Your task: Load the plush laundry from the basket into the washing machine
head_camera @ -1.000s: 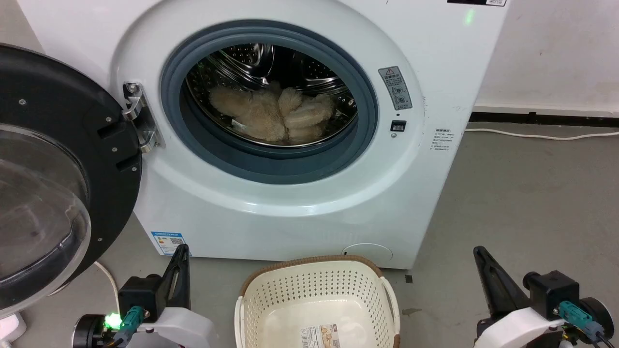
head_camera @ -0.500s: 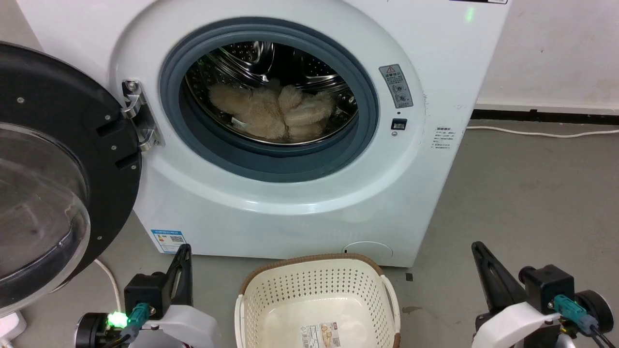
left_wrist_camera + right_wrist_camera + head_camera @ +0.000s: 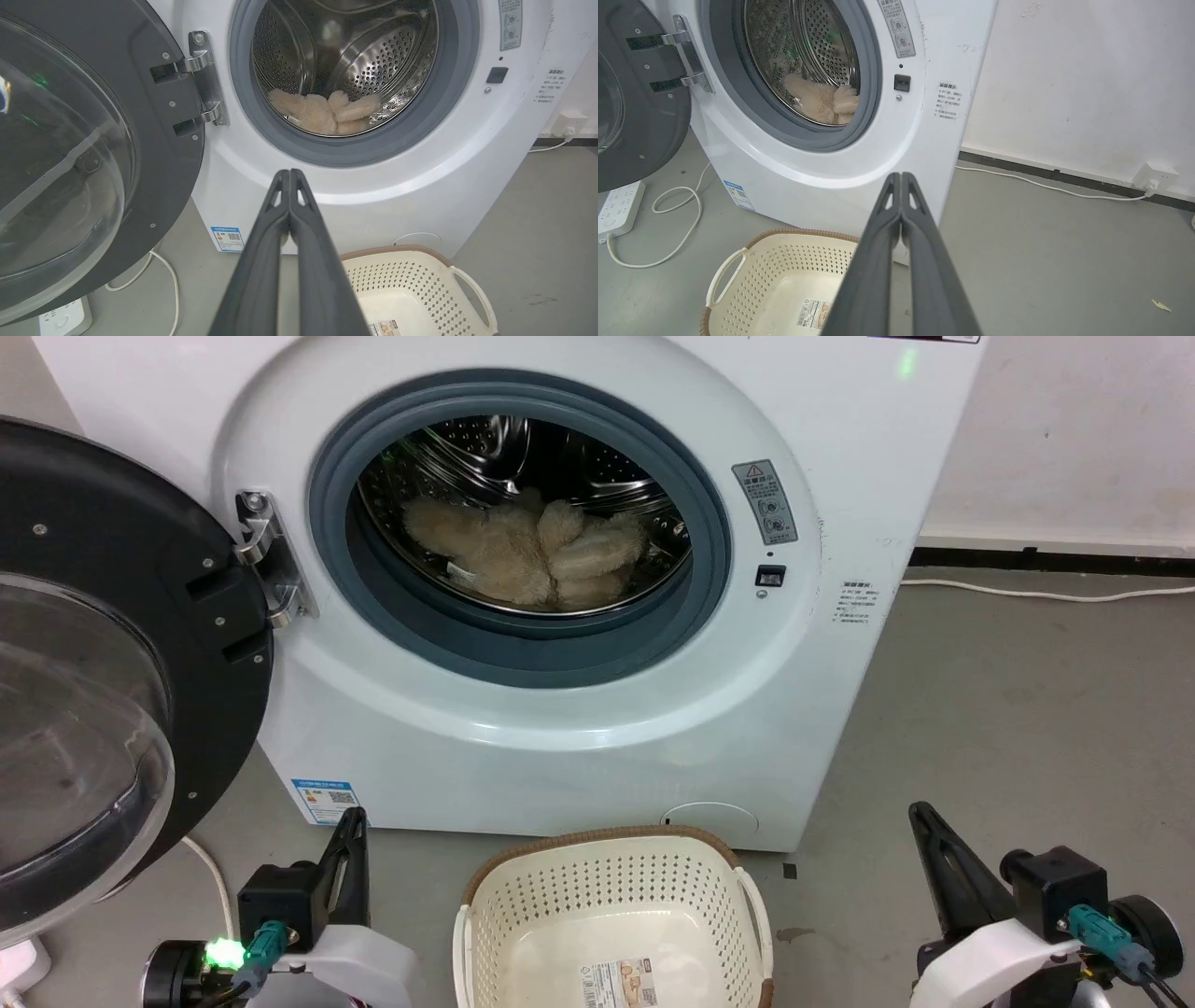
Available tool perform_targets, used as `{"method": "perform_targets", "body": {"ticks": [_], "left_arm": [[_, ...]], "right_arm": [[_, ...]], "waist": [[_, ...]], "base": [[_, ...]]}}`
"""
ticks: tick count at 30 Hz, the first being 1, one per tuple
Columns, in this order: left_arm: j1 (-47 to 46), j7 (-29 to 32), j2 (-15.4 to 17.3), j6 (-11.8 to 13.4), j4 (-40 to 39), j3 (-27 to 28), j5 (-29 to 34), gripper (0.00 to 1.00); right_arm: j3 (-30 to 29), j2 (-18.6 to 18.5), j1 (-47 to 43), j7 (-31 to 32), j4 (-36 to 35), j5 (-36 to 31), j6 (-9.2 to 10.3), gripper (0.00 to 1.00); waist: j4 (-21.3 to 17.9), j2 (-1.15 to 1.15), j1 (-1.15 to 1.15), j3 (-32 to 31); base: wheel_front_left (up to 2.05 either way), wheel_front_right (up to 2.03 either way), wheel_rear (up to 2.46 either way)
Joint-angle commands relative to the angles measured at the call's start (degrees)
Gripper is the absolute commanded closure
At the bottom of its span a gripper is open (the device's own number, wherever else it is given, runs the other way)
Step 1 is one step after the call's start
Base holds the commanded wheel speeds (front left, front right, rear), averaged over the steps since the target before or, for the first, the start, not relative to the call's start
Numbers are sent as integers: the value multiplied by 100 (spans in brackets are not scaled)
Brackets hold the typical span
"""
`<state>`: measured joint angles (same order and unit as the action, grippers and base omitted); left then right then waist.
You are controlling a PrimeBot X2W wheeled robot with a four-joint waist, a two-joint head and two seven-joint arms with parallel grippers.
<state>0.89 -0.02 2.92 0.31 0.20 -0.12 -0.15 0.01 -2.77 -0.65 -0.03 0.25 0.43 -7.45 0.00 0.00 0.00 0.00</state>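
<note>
Bright, even indoor light; shadows are soft. Glare glints on the shiny perforated steel drum toward 12 o'clock. Wrist views bow straight edges.

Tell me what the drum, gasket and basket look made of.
Drum: likely stainless steel, by its mirror shine and punched holes. Gasket: matte grey, probably rubber. Basket: smooth cream plastic, seemingly moulded, with perforated walls; its brown rim looks woven, perhaps moulded too.
</note>
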Motion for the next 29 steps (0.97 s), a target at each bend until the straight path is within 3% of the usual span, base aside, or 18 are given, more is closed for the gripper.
{"method": "perform_targets", "body": {"ticks": [1,29], "left_arm": [[-89,2,-4,-31,-20,12,15,100],[-89,2,-4,-31,-20,12,15,100]], "right_arm": [[-1,-10,65,3,-25,-43,-3,100],[-1,-10,65,3,-25,-43,-3,100]], "waist": [[0,0,0,0],[0,0,0,0]], "base": [[0,0,0],[0,0,0]]}}
